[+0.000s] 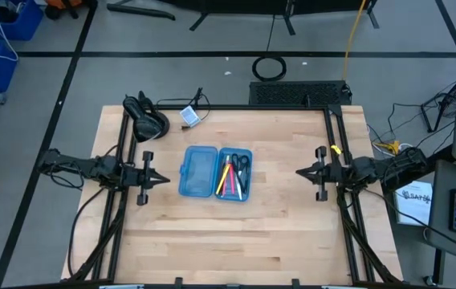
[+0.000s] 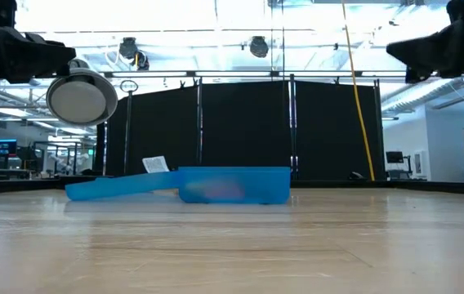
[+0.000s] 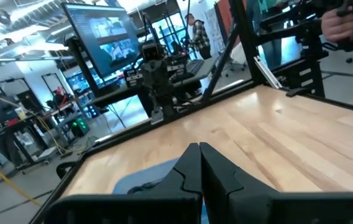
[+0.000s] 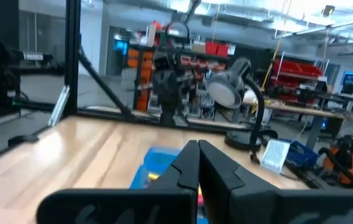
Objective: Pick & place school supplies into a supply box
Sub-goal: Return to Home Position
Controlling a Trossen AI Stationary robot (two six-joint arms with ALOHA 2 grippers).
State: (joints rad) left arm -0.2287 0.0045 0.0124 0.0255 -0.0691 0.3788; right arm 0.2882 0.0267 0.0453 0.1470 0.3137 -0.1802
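The translucent blue supply box [image 1: 215, 172] lies open in the middle of the table, its right half flat on the wood and its lid sloping down to the left; it also shows in the low view [image 2: 232, 184]. Its right half holds the black-handled scissors [image 1: 242, 164] and several pens, pink, yellow and others [image 1: 228, 178]. My left gripper [image 1: 162, 178] hovers left of the box, shut and holding nothing, its fingers together in the left wrist view [image 3: 198, 163]. My right gripper [image 1: 300, 171] hovers right of the box, also shut and holding nothing [image 4: 197, 160].
A black desk lamp [image 1: 146, 117] and a small white card [image 1: 189, 116] sit at the table's far left corner. The dark frame rails [image 1: 334, 152] run along the table's sides. Bare wood lies near the front edge [image 1: 228, 241].
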